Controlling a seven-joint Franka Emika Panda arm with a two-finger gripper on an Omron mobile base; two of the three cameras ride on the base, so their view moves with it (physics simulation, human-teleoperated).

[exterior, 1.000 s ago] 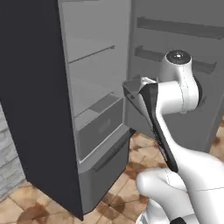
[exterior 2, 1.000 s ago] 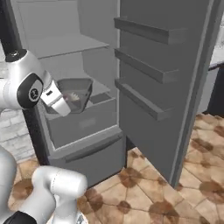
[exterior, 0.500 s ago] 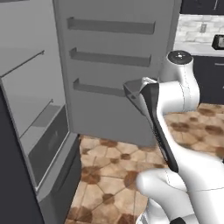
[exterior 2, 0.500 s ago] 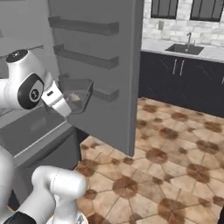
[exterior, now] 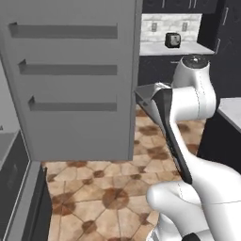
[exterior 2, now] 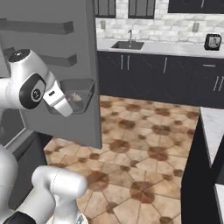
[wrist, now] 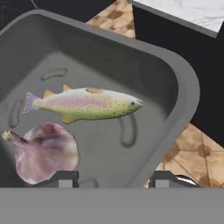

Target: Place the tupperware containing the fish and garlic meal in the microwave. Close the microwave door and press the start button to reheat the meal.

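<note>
**Tupperware carried clear of the fridge door**

Our pincer [wrist: 113, 178] is clamped on the near rim of the tupperware [wrist: 175, 83], one fingertip inside the wall and one outside. Inside lies the meal: a speckled fish [wrist: 85, 104] across the middle and a pinkish garlic bulb [wrist: 46, 153] nearer the fingertips. In the right base view the tupperware [exterior 2: 78, 94] hangs in the air above the tiled floor [exterior 2: 140, 144], in front of the open grey fridge door [exterior 2: 48, 57]. Far across the room a tabletop [exterior 2: 170, 47] with a sink [exterior 2: 129, 44] runs along the dark cabinets [exterior 2: 144, 74].
</note>
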